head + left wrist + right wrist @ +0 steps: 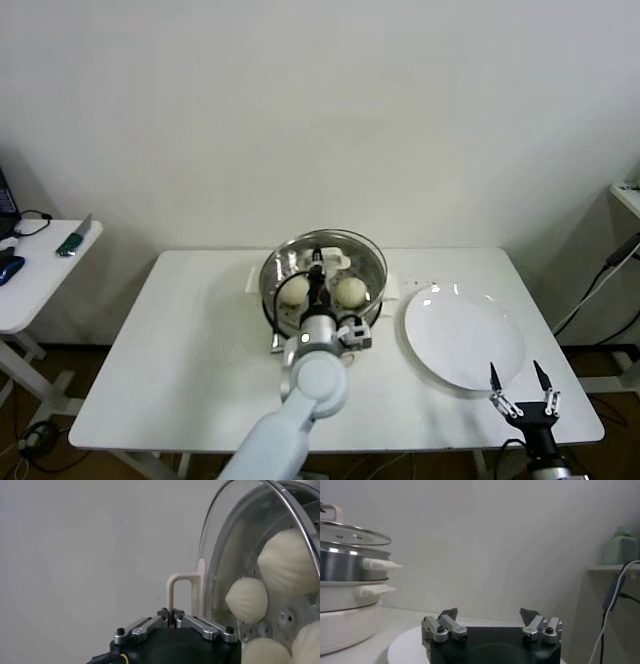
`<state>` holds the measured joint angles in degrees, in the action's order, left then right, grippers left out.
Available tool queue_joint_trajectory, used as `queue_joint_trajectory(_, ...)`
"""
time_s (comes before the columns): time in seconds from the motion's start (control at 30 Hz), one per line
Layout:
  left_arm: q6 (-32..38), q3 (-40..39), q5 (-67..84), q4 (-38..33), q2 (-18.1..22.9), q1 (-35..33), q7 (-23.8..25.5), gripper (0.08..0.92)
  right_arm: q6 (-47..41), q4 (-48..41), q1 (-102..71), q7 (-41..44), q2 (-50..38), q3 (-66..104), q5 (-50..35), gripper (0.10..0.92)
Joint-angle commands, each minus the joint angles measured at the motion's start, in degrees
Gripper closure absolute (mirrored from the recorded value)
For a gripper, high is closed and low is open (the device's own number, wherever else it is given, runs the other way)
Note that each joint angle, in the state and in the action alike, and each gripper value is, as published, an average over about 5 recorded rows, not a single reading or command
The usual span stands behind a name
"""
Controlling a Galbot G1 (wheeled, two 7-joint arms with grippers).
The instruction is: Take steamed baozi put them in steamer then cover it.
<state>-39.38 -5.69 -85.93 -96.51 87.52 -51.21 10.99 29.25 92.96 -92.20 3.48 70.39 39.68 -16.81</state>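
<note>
The steamer [372, 262] is a shiny steel basket on a white pot base [345, 615] at the table's middle back. Several off-white baozi lie inside; two show from the head camera [294, 290] [350, 291], and more show through the glass [246, 600] [287, 562]. The clear cover [220, 555] is held slightly tilted just above the steamer rim [340, 565]. My left gripper [172, 617] is shut on the cover's whitish handle [182, 580], directly above the basket [318, 268]. My right gripper [520, 377] stands open and empty by the table's front right edge [489, 614].
A flat white plate [462, 335] lies to the right of the steamer, just beyond my right gripper. A small side table [40, 260] with loose items stands at the far left. A cable [600, 280] and a shelf [615, 567] are at the right.
</note>
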Motion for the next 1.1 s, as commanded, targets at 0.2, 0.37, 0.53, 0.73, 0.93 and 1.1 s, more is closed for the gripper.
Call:
queue_joint_trajectory(0.2,0.8,0.15,-2.78,4.08,0.44,0.04,-0.48,0.865,0.58,-0.33,-0.15,-0.22,0.05,0.08,-0.11,0.203)
queue_joint_trajectory(0.37,0.88,0.37,-2.81,4.36,0.18,0.17,-0.49,0.865,0.7,-0.47,-0.13,-0.21,0.22,0.05,-0.05,0.203)
queue_joint_trajectory(0.53,1.04,0.44,-2.45,4.44,-0.21,0.14,-0.6,0.865,0.86,-0.63,-0.08,-0.22,0.37,0.01,0.03,0.203)
queue_joint_trajectory(0.73,1.37,0.2,-2.04,4.07,-0.34,0.25,-0.73,0.865,0.78,-0.62,0.14,-0.27,0.57,-0.02,0.08,0.203)
queue_joint_trajectory(0.93,0.87,-0.61,0.02,2.01,-1.36,0.72,-0.44,0.782,0.59,-0.67,0.2,-0.24,0.8,-0.1,0.11,0.203)
queue_joint_trajectory(1.1,-0.39,-2.02,3.82,-2.39,-4.04,0.85,1.03,0.635,0.25,-0.58,0.23,0.03,0.94,-0.07,0.23,0.203)
